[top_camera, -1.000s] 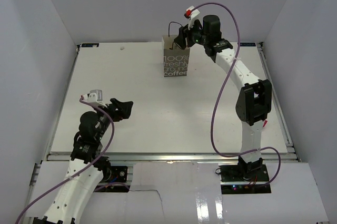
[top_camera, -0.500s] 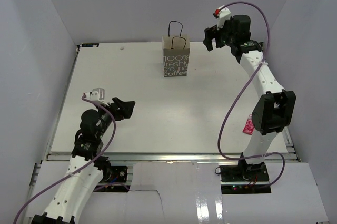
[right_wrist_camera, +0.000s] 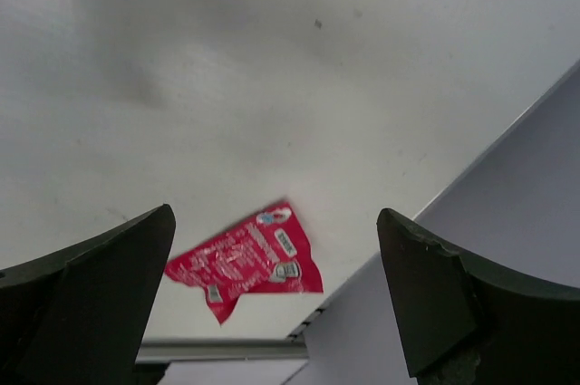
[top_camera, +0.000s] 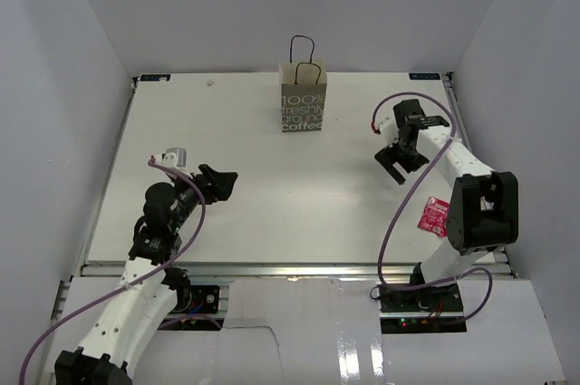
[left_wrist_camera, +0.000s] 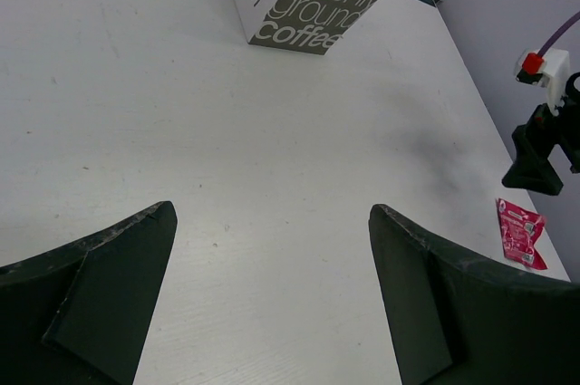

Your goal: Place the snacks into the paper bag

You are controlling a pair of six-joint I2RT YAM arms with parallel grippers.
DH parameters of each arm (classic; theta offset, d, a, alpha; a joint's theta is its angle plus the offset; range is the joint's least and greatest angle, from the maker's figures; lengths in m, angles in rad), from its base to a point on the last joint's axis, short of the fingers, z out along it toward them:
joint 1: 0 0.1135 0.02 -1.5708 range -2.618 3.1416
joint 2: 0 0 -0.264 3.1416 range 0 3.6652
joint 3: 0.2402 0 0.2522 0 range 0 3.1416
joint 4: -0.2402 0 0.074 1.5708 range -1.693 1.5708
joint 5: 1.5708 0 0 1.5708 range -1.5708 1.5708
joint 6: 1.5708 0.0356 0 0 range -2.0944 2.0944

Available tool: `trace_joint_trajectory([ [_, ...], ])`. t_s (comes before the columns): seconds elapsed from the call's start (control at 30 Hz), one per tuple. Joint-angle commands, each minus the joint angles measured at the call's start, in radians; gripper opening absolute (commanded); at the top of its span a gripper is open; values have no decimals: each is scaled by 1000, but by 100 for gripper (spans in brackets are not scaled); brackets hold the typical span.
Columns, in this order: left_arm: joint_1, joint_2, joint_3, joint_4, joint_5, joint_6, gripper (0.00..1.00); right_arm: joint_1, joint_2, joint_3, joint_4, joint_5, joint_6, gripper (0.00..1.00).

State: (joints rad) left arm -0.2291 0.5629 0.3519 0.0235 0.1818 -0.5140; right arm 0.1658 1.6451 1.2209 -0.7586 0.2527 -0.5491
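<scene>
Top view: paper bag stands upright at 12 o'clock on the counter, near its far edge. It is grey-brown, with thin black loop handles up and pale print reading "100% freshly ground coffee". Its inside can't be seen. One red snack packet lies flat at 4 o'clock by the counter's right edge, just beside the right arm.

Right jaws hang at 2 o'clock, between bag and packet, spread wide and holding nothing. Left jaws at 8 o'clock are also spread wide and empty.

Only the right wrist view shows packet detail: crinkled red foil, white print, small label patches, apart from both fingers.

Left wrist view has the bag's print close at 12 o'clock and the packet tiny at 4 o'clock.
</scene>
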Motion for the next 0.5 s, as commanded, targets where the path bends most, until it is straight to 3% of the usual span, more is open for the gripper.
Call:
trace_joint_trajectory([
  [0.0, 4, 12, -13, 46, 39, -12, 98, -2, -82, -35, -168, 66, -129, 98],
  [0.2, 4, 32, -22, 52, 53, -23, 98, -55, -87, -219, -96, 95, -189, 98],
  [0.27, 4, 46, -21, 52, 61, -24, 98, -101, -68, -201, -97, 74, -123, 98],
  [0.37, 4, 55, -16, 46, 65, -32, 98, -202, -44, -97, -166, -85, 14, 98],
  [0.47, 4, 45, -22, 47, 62, -43, 98, -256, -59, -70, -174, -106, 109, 98],
])
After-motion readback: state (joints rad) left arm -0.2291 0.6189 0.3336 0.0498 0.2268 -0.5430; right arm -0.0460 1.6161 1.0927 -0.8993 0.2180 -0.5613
